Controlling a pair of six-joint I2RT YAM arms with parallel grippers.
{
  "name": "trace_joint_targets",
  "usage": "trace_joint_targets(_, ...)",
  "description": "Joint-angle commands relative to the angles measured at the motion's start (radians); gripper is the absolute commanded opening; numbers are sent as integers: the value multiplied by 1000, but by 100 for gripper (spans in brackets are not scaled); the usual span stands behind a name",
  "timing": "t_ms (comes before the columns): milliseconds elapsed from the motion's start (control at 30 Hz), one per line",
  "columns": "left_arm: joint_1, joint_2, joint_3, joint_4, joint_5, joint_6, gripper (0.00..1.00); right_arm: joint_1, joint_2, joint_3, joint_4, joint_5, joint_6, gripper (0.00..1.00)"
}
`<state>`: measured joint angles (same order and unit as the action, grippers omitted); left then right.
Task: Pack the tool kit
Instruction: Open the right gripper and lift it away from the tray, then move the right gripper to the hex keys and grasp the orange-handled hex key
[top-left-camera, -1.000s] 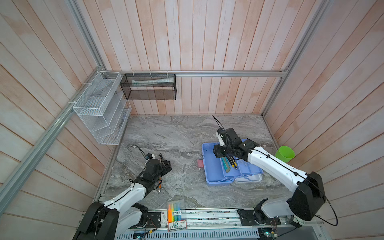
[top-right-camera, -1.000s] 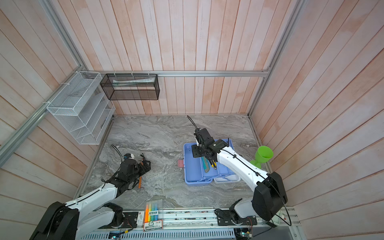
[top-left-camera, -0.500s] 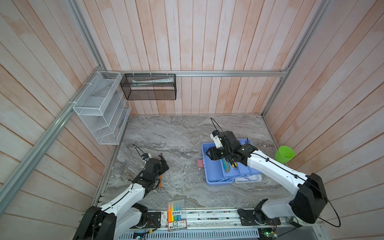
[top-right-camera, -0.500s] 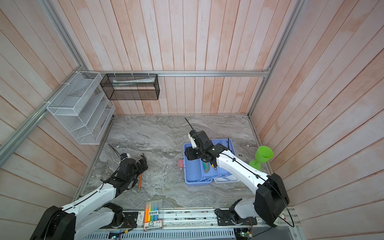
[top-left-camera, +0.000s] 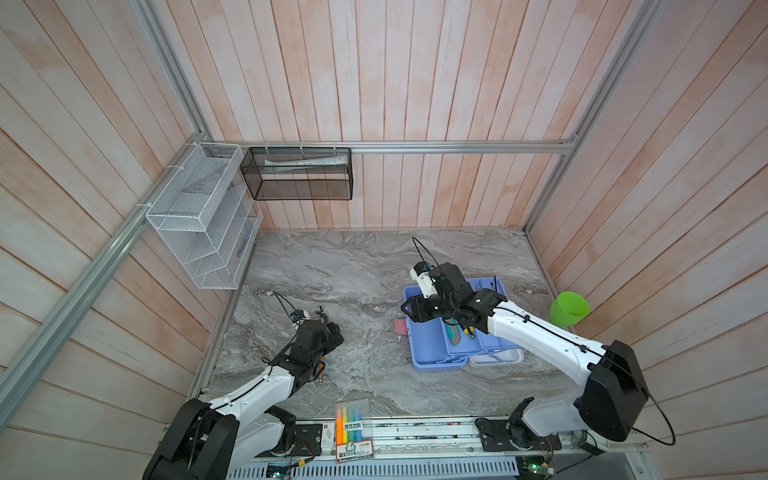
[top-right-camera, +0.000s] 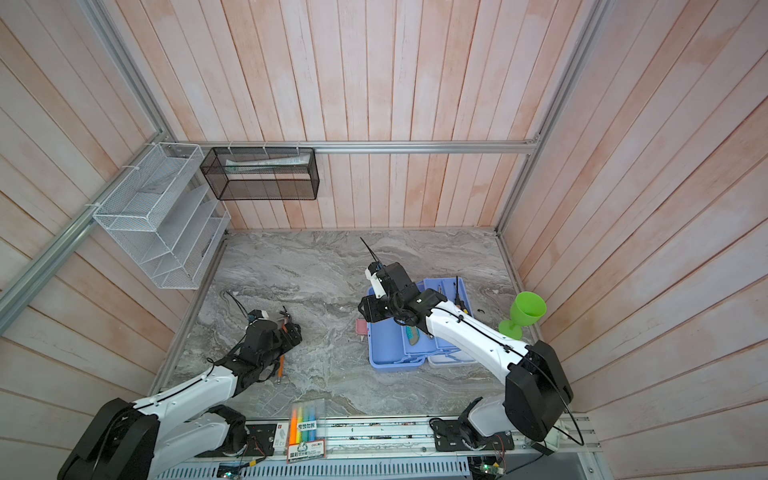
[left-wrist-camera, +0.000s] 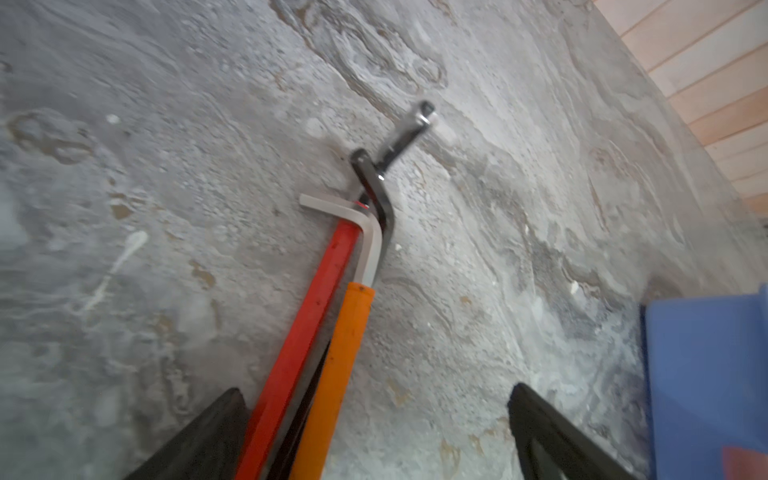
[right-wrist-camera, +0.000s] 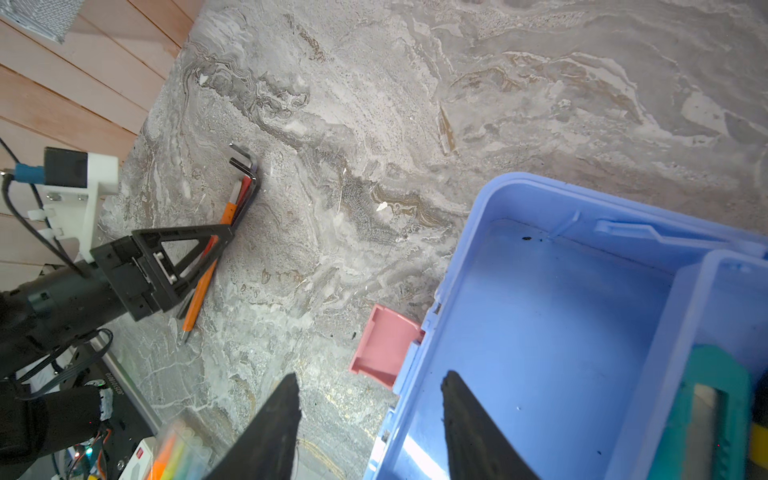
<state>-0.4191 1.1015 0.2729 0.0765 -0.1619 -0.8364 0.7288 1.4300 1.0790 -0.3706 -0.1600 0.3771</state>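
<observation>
The tool kit case lies open near the right edge of the counter, with its pink latch folded out towards the counter's middle. The white lid shows at the case's front right corner. The tray sits inside and holds a teal knife and slim screwdrivers. The compartment beside the tray is bare. Packing is judged partly complete: a bundle of hex keys, with red and orange sleeves, lies on the counter near the left edge, outside the case, and the lid is not yet closed. The left gripper is low over that bundle with its jaws fully apart. The keys pass between them, close to one finger, unclamped. The right gripper hovers over the latch side of the case, jaws apart and holding nothing, with its arm reaching across the tray. A pack of highlighters rests at the front edge.
</observation>
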Motion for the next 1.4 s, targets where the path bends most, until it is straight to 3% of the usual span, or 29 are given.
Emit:
trace_joint_targets(0,-64,-4,-27,77,32,-64,100,4,41,2,7,-16,-14,54)
trace_joint_targets(167,-83,-44,13,-51,-60,-73,100,63,118,59,-13,50,-54,54)
trace_joint_targets(367,-29,-206,81,-249,-160,0,100,190,306,139,101,-3,8,54)
trace_joint_targets(600,149,-401,76,-384,-132,78,100,284,581,386,24,52,76,48)
trace_joint_targets(900,263,-485,86,-453,-125,141,100,349,800,636,-122,136,79,47)
trace_joint_targets(1233,319,-507,45,-413,-42,153,100,402,967,876,-349,319,44,41)
trace_joint_targets(1367,321,-521,46,-426,-32,158,100,414,1024,959,-415,332,40,39)
